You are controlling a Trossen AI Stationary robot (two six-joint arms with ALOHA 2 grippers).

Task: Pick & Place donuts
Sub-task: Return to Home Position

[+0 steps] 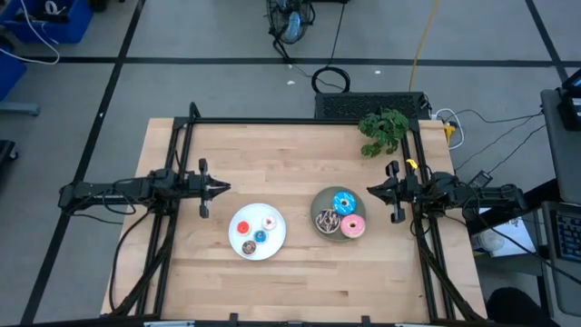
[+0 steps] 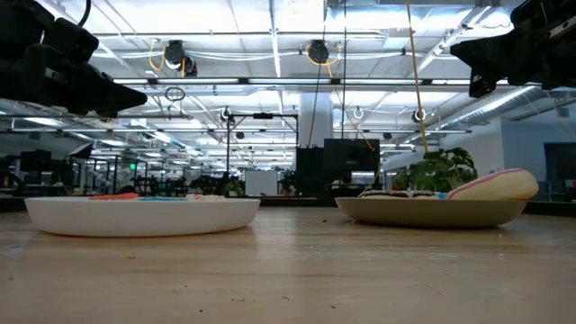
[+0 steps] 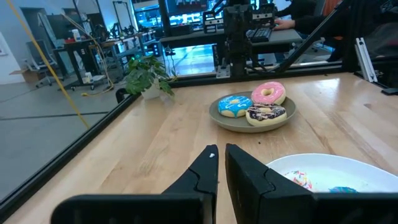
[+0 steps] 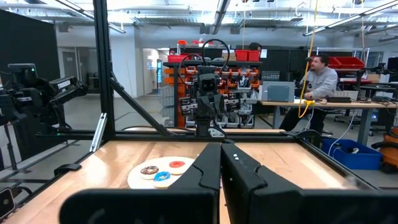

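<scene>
Three larger donuts lie on the round grey-green plate [image 1: 317,202]: blue sprinkled [image 1: 343,203], brown drizzled [image 1: 328,221] and pink [image 1: 353,227]. They also show in the left wrist view [image 3: 256,104]. Four tiny donuts lie on the round white plate [image 1: 238,215]: red [image 1: 246,227], white [image 1: 269,221], blue [image 1: 260,237] and brown [image 1: 248,247]. My left gripper [image 1: 223,188] is shut and empty, raised over the table to the far left of the white plate. My right gripper [image 1: 370,190] is shut and empty, raised just right of the grey-green plate.
A small green plant [image 1: 385,130] stands at the table's far right corner. A dark frame rail [image 1: 290,121] runs along the far edge. Bare wood lies between the two grippers, far of both plates. A person sits at a desk in the room [image 4: 320,78].
</scene>
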